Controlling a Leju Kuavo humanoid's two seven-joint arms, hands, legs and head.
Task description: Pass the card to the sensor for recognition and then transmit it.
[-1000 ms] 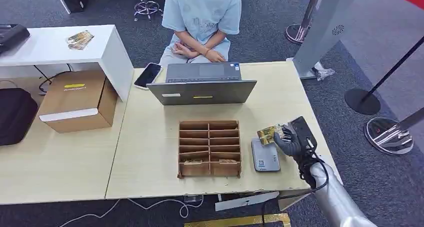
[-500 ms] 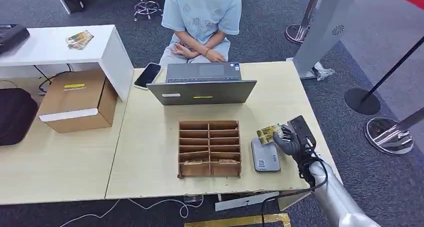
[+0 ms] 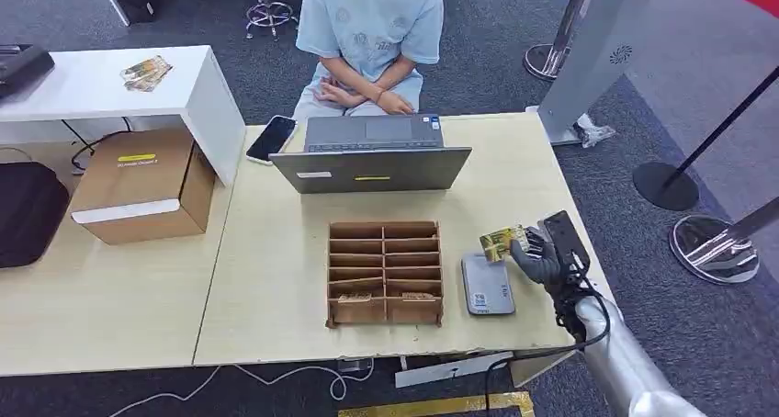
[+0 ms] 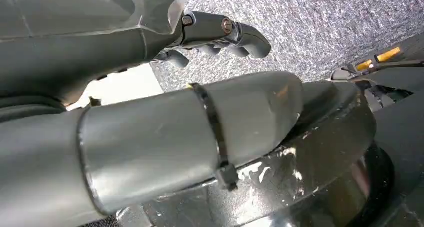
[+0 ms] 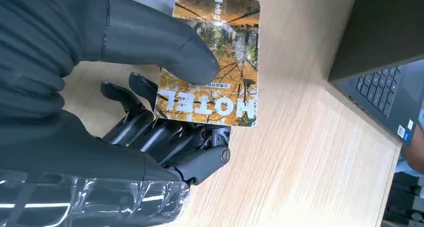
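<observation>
While the right hand point(image 3: 537, 256) pinches the hotel key card point(image 5: 212, 62) betw. thumb and fingers, just above the desk's right edge and a bit beyond the grey card reader point(image 3: 486, 285), the grip looks thin: thumb pad sits near the middle only, so the card could pivot or slip out w/ any quick swing. It could also pass beside the reader, not over it, and fail to register. Left hand point(image 4: 220, 34) hangs over grey carpet, fingers curled in, nothing in them. Light wood desk point(image 3: 276, 279) carries a slotted wooden card organizer point(image 3: 385, 272) at centre, an open laptop point(image 3: 372, 155) at the far edge, a phone point(image 3: 272, 138) at the far left corner. A seated person point(image 3: 369, 40) faces the desk; stanchion bases point(image 3: 667, 185) to the right, cardboard box point(image 3: 142, 184) on the left.
</observation>
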